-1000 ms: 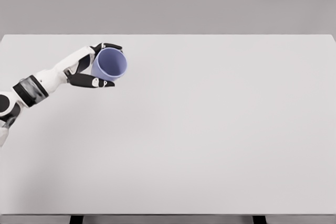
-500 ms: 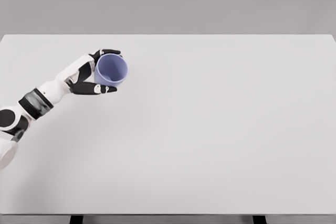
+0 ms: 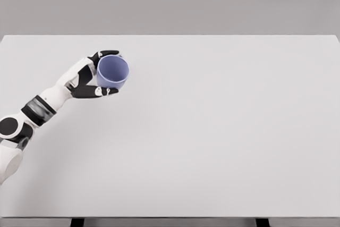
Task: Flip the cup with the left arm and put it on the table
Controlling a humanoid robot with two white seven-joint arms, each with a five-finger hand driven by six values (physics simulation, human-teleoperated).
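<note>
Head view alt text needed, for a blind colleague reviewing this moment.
The robot's left hand grips a blue cup at the far left of a white table, the cup's open mouth facing up toward the camera. Dark fingers wrap its sides.

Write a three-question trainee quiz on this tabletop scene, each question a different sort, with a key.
1. True or false: the left hand has its fingers wrapped around the lavender-blue plastic cup.
2. The cup's opening faces: A) up toward the camera B) down onto the white rectangular table C) away from the camera.
3. Fill in: the cup sits toward the table's far ____ corner.

Key: 1 true; 2 A; 3 left.
</note>
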